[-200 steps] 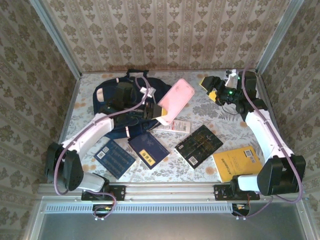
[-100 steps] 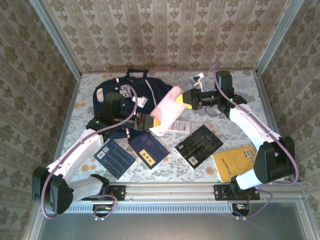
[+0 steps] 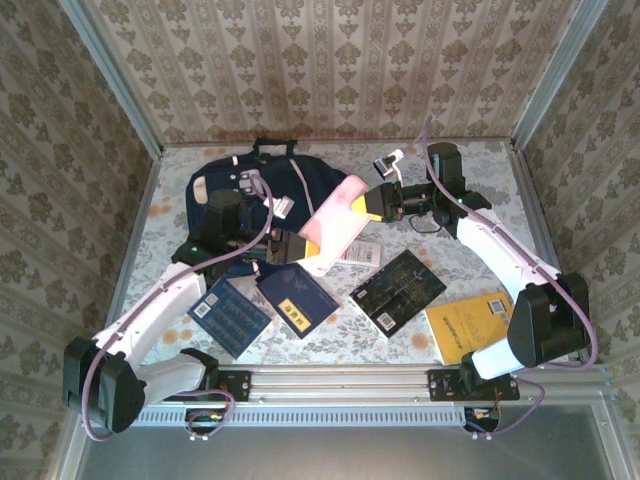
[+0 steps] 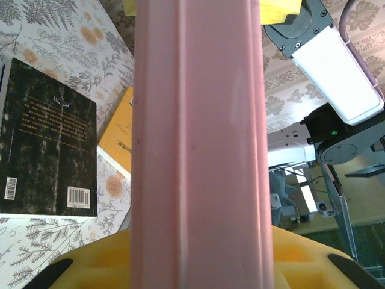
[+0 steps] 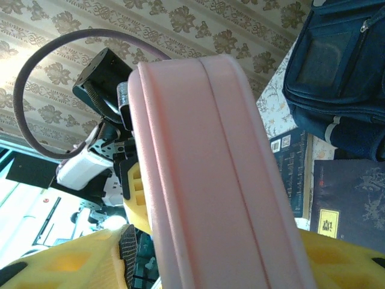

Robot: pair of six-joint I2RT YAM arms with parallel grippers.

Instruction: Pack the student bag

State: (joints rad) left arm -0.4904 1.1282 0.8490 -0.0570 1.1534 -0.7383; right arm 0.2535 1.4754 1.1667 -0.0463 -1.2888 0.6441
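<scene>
A table (image 3: 470, 250) with a flowery cloth is seen from above, with papered walls around it. The student bag (image 3: 215, 170) is laid flat at the far left of the table. It is dark blue, and it is the biggest thing there. A corner of it is also seen from the right wrist (image 5: 337, 66).

A long pink case (image 3: 335, 225) is held up above the table, just to the right of the bag. It is tilted, with its far end higher than its near end.

Four books are laid flat along the near side of the table. A yellow book (image 3: 475, 325) is at the near right. A black book (image 3: 398, 290) is just to the left of it. Two dark blue books (image 3: 297, 298) (image 3: 230, 315) are side by side, near the bag. A white booklet (image 3: 355, 252) is partly hidden under the pink case.

The near end of the case is clamped in the left hand (image 3: 295, 245). Its yellow fingers (image 4: 96, 262) are pressed on both sides of the case (image 4: 198, 144). The far end is placed between the fingers of the right hand (image 3: 382, 203). These yellow fingers (image 5: 343, 253) are seen on each side of the case (image 5: 204, 180), but it cannot be told whether they are pressed tight on it.
</scene>
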